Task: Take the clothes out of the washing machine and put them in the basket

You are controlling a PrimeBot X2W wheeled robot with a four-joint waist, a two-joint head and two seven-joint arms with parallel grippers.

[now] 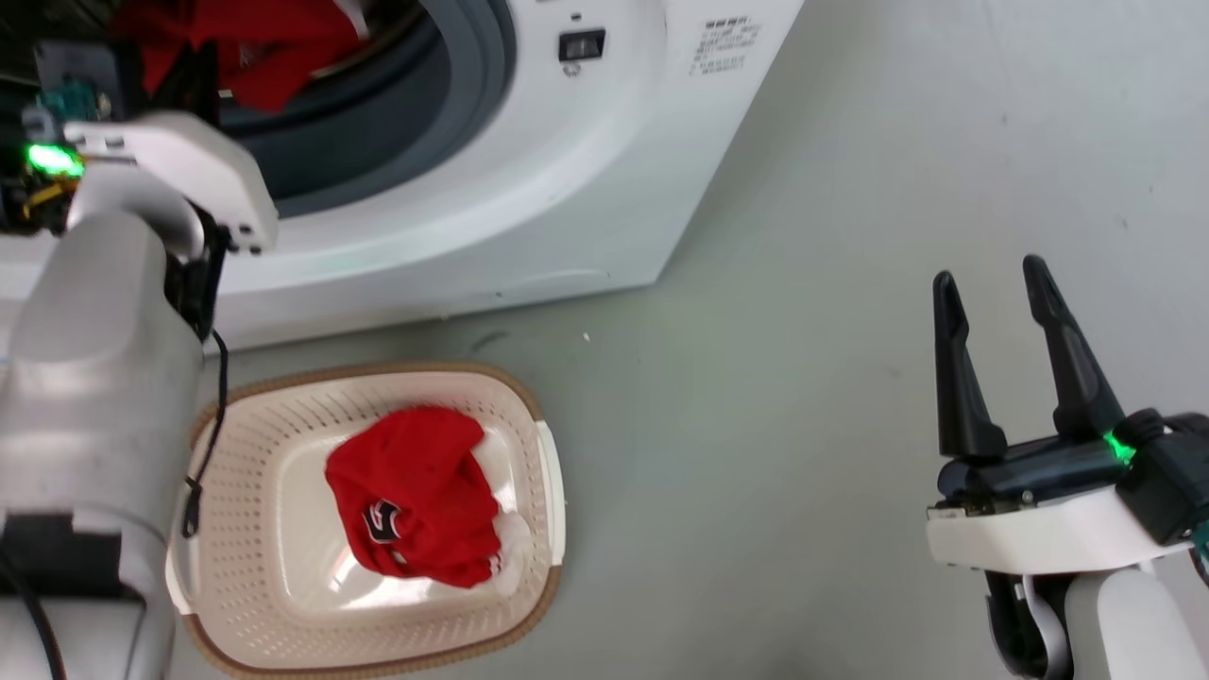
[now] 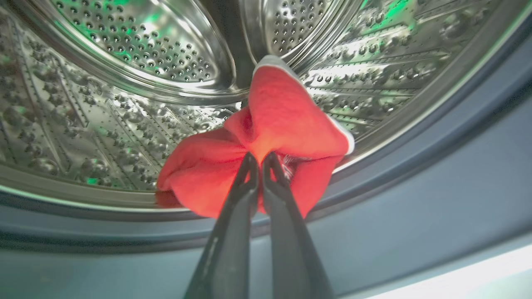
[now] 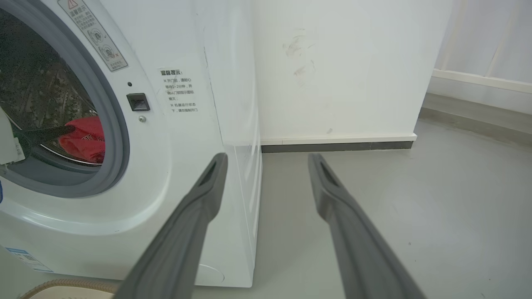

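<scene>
A: Start at the left. What has the left gripper (image 2: 260,160) got?

B: Its two long dark fingers are pressed together on a fold of the red cloth (image 2: 286,116), which is soft and matt with a white edge. The cloth sits just inside the mouth of the steel drum (image 2: 145,50), near the grey rubber ring (image 2: 415,199) of the washing machine (image 1: 529,189).

A: And the drum itself?

B: Shiny, curved, dotted with small round holes. The ring is smooth and dull, and the machine's front is glossy white.

A: Moving right?

B: The basket (image 1: 283,416) stands on the grey floor (image 1: 803,425) just in front of the machine. It is cream plastic with perforated walls, rounded corners and a brown rim. The logo garment (image 1: 416,491) lies crumpled in it, red with white trim, its black-and-white logo facing up.

A: Farthest right?

B: The right gripper (image 1: 990,272) is over bare floor, well apart from the basket. Its fingers are spread wide with nothing between them.

A: The count?

B: Two red garments, one basket, one machine, two grippers.
</scene>
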